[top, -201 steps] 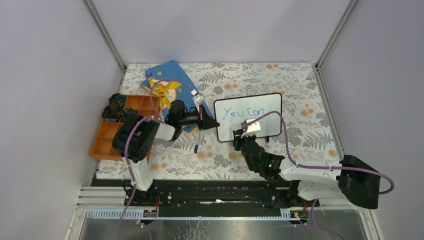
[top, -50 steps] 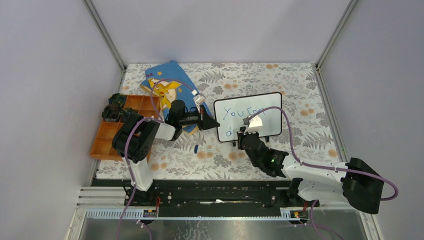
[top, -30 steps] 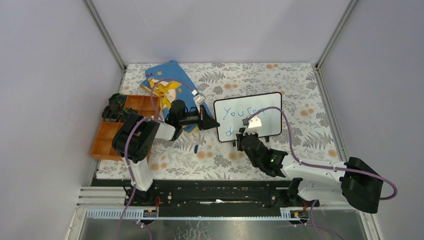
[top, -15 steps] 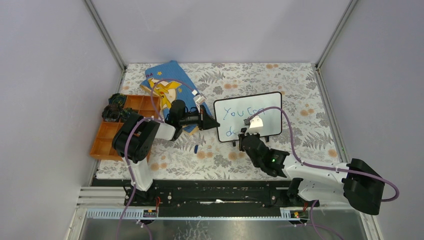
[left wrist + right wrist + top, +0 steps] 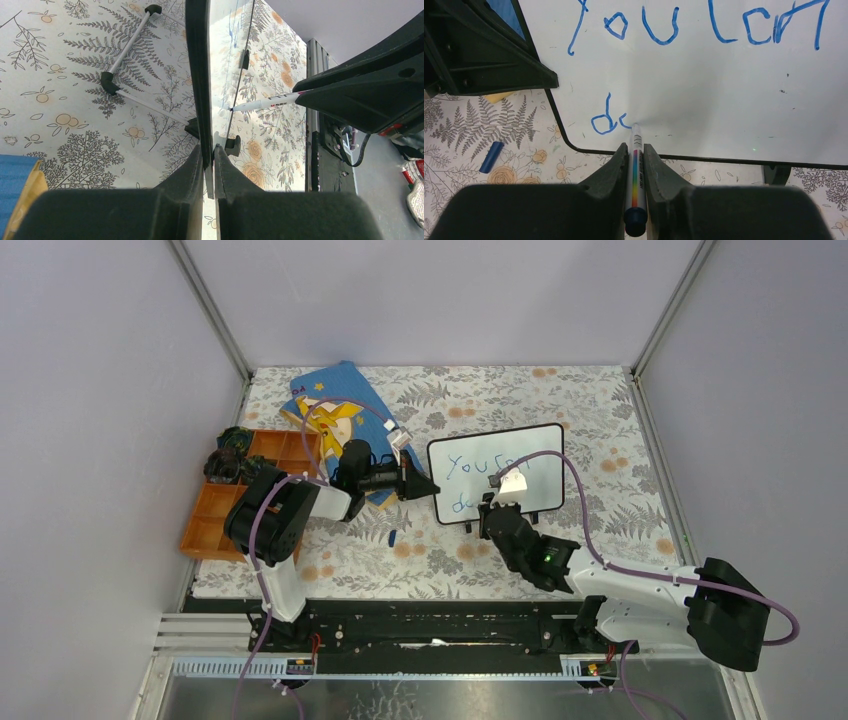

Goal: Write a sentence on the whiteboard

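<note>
The whiteboard point(image 5: 538, 485) sits pinched edgewise in the left end effector point(image 5: 430, 490).

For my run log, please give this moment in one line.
left gripper: grips board | right gripper: grips marker | tip: on board, second line

The right gripper point(image 5: 635, 148) pinches a marker point(image 5: 636, 167), its tip touching the whiteboard point(image 5: 714, 95). The sentence point(image 5: 694, 27) reads "You can" above a "d" and a half-formed letter. A blue cap point(image 5: 491, 157) lies on the cloth point(image 5: 464, 132).
</note>
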